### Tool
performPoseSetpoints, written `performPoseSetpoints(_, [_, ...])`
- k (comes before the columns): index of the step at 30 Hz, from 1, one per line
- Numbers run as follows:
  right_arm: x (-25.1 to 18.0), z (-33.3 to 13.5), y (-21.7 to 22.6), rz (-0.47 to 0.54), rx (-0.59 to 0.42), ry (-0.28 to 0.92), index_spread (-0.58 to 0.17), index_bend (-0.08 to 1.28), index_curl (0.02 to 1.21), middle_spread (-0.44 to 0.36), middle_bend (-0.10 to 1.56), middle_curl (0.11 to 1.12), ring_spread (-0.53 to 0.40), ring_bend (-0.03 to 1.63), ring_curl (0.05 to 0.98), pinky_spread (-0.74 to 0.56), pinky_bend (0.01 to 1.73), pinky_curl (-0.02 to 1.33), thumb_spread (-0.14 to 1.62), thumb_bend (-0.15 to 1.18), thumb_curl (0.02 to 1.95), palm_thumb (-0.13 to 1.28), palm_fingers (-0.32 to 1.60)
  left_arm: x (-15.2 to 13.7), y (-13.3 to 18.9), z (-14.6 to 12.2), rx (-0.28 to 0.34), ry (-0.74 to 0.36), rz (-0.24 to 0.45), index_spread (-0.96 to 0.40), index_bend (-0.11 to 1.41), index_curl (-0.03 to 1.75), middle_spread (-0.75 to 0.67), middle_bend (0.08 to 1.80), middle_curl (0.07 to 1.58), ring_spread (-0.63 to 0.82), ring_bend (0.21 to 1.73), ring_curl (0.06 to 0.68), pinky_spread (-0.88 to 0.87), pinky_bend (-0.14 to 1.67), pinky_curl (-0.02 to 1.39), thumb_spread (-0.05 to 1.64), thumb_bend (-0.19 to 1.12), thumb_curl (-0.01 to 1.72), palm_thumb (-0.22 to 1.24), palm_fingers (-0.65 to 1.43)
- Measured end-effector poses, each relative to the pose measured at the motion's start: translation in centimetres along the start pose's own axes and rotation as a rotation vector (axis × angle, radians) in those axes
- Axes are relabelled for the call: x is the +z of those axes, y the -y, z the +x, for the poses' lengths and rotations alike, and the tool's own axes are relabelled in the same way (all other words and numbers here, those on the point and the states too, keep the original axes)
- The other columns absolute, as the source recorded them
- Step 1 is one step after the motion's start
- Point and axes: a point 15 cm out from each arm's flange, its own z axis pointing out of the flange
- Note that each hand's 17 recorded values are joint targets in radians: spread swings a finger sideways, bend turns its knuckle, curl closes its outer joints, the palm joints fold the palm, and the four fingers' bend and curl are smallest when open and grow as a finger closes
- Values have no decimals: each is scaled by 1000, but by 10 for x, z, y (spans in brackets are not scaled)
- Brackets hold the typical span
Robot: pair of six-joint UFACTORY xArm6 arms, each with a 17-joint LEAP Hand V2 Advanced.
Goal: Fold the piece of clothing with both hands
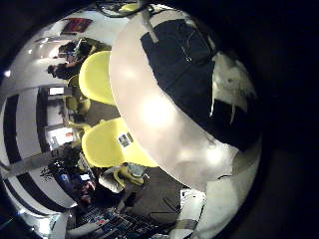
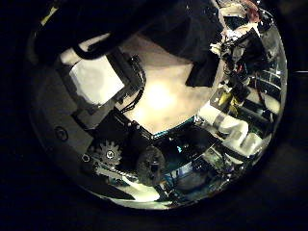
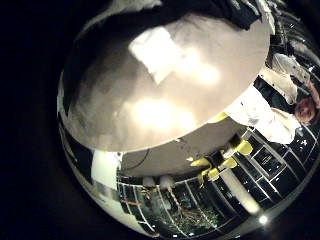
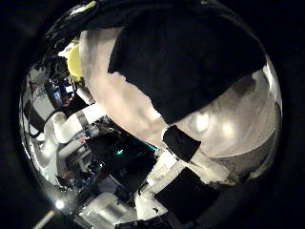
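Note:
A dark piece of clothing (image 1: 184, 60) lies spread on a round, light table (image 1: 150, 110). In the left little finger side palm view my right hand (image 1: 234, 85) hangs over the clothing's edge with its fingers straight, holding nothing. The right thumb side palm view shows the clothing (image 4: 181, 57) below on the table (image 4: 219, 124), away from the palm. The left thumb side palm view shows my left hand's own mechanical parts, with bare table (image 2: 164, 96) beyond and a strip of the clothing (image 2: 178, 38) further off. The right little finger side palm view shows mostly bare table (image 3: 140, 110).
Two chairs (image 1: 95, 75) (image 1: 110, 144) stand at the table's edge in the left little finger side palm view. A lighter patch (image 3: 160, 50) lies on the table in the right little finger side palm view. Room furniture lies beyond the table's rim.

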Motion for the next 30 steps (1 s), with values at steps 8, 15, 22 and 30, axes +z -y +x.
performPoseSetpoints(8, [-8,17,3,-6,33,-94,-374,354,345,-245,735,575,-283,1103,370,-277,1109,206,1001,8,411,788,1109,-11,2,-7,-1,-3,6,-744,377,1332,-608,907,1090,-450,1391,517,-624,1163,670,1080,-15,609,802,1025])
performPoseSetpoints(15, [-28,34,6,36,61,-118,-410,834,611,-285,987,766,-282,1252,505,-254,1302,332,1012,56,491,997,1131,-15,3,-14,-9,-14,8,-748,330,1389,-621,885,1110,-452,1378,514,-625,1151,667,1081,-14,618,799,1042])
performPoseSetpoints(22, [-56,55,-16,37,108,-98,-372,1038,780,-281,1154,904,-274,1392,624,-209,1447,438,1048,43,570,1043,952,-20,-8,-14,18,-30,3,-745,295,1434,-636,856,1128,-456,1361,512,-625,1139,666,1082,-14,623,792,1051])
performPoseSetpoints(30, [-109,60,-57,143,129,-113,-349,1116,854,-267,1253,971,-265,1462,697,-183,1523,537,1077,17,628,1049,867,-22,-34,-2,65,-91,-14,-733,241,1473,-648,826,1143,-457,1353,511,-626,1129,667,1080,-14,629,794,1058])
